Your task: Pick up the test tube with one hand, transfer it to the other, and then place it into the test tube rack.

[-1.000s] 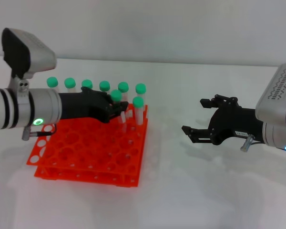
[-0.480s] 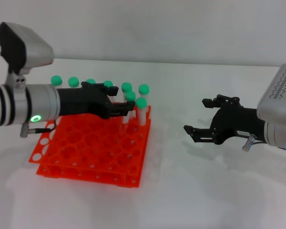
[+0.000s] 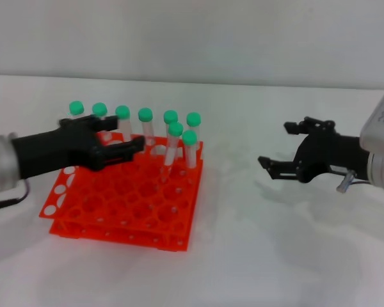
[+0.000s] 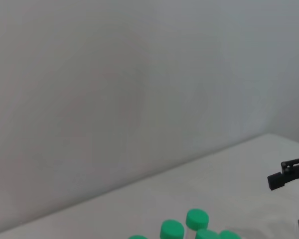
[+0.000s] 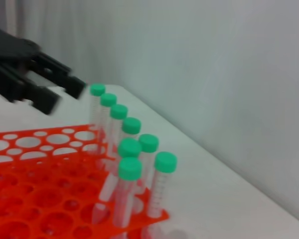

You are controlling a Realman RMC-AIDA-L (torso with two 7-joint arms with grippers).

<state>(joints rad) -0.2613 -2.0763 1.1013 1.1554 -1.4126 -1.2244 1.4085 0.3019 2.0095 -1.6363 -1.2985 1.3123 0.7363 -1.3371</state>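
Test tube (image 3: 169, 150) now leans in the test tube rack (image 3: 121, 201), near its far right corner, beside the other green-capped tubes. My left gripper (image 3: 105, 141) has let go and pulled back over the rack's left half, jaws apart and empty. My right gripper (image 3: 294, 160) has drifted right, jaws spread, nothing held, above the white worktop (image 3: 275, 256). Left forearm is cut off at the frame edge, so I've lost the wrist camera housing. Left wrist view catches only cap tops.
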